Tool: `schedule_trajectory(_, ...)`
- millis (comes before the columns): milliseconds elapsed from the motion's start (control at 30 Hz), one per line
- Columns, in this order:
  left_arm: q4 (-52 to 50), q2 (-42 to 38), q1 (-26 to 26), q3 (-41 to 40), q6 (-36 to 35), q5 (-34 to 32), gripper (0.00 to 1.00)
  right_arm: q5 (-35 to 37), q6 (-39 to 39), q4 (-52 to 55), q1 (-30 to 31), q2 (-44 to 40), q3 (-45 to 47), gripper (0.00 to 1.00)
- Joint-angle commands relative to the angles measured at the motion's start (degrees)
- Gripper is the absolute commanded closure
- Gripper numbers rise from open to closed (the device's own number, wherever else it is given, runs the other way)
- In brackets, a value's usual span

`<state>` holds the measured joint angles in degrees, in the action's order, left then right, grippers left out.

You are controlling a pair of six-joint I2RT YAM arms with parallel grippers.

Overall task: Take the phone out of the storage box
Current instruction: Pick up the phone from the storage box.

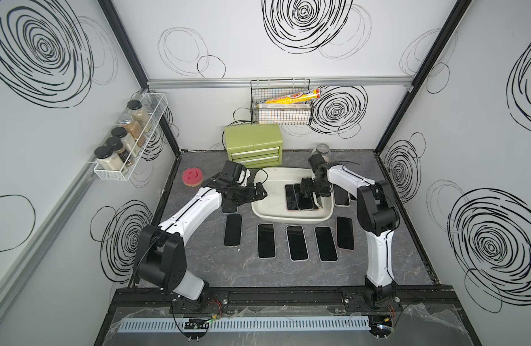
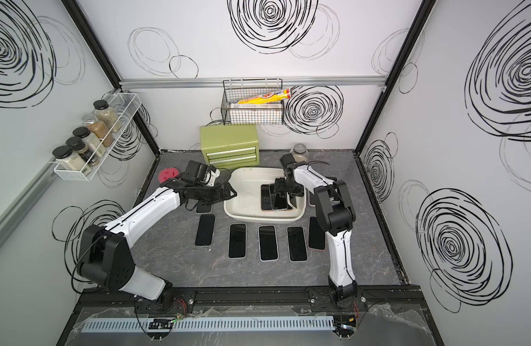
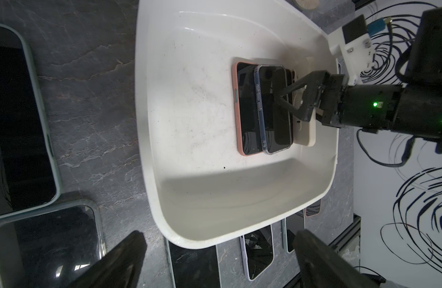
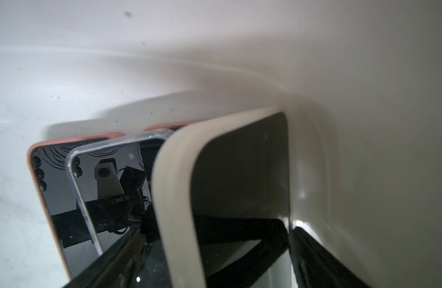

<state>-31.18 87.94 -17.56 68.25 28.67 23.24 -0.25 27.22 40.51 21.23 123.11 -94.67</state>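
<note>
The right gripper (image 4: pixel 218 230) is lowered into the storage box (image 1: pixel 273 197), with its jaws spread wide on either side of a cream-cased phone (image 4: pixel 175 199). Whether the case is already pressed by the pads cannot be told. The cream-cased phone is tilted up on a long edge next to the box wall on the robot's right, with its dark screen turned toward that wall. Just beside it a clear-cased phone (image 3: pixel 272 129) is laid screen-up, overlapping a salmon-cased phone (image 3: pixel 247 112) that is laid flat on the box floor.

The left gripper (image 1: pixel 261 193) is held at the left rim of the box, with its jaws fully apart and nothing gripped.

In both top views a row of phones (image 1: pixel 296 242) is seen laid screen-up on the dark stone-patterned table (image 1: pixel 258 275) in front of the box. A green two-drawer chest (image 1: pixel 253 145) is set just behind the box, a glass jar (image 1: pixel 322 149) behind the right arm, and a pink sponge (image 1: pixel 193 177) near the table's back left corner. A black wire basket (image 1: pixel 280 110) is hung on the back wall above the chest.
</note>
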Motion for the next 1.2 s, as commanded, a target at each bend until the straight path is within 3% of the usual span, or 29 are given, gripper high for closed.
schedule_trajectory(0, 1.32, -1.22, 0.54, -0.42, -0.72, 0.84, 0.01, 1.78, -0.37, 5.20, 0.83, 3.84, 1.88, 0.07)
schedule_trajectory(167, 1.19, -1.40, 0.51, -0.31, -0.81, 0.82, 0.01, 7.06, -0.33, 8.65, 0.83, 4.07, 1.26, 0.15)
schedule_trajectory(300, 1.47, -1.41, 0.51, -0.65, -0.63, 1.19, 0.01, 6.18, -1.12, 5.88, 0.83, 0.71, 3.07, 0.18)
schedule_trajectory(567, 1.39, -1.22, 0.51, -0.56, -0.62, 1.32, 0.01, 8.28, -2.79, 8.97, 0.83, 2.67, 1.95, 0.23)
schedule_trajectory(700, 1.36, -1.61, 0.51, -1.02, -0.67, 1.28, 0.01, 11.20, -3.23, 10.52, 0.83, 1.45, 1.18, 0.21)
schedule_trajectory(867, 1.47, -1.73, 0.51, -1.62, -0.70, 1.36, 0.01, 12.63, -3.57, 10.93, 0.83, 0.22, 2.18, 0.12)
schedule_trajectory(1167, 1.30, -2.00, 0.51, -1.66, -0.99, 1.36, 0.01, 14.24, -1.75, 11.21, 0.90, 1.06, 2.61, 0.27)
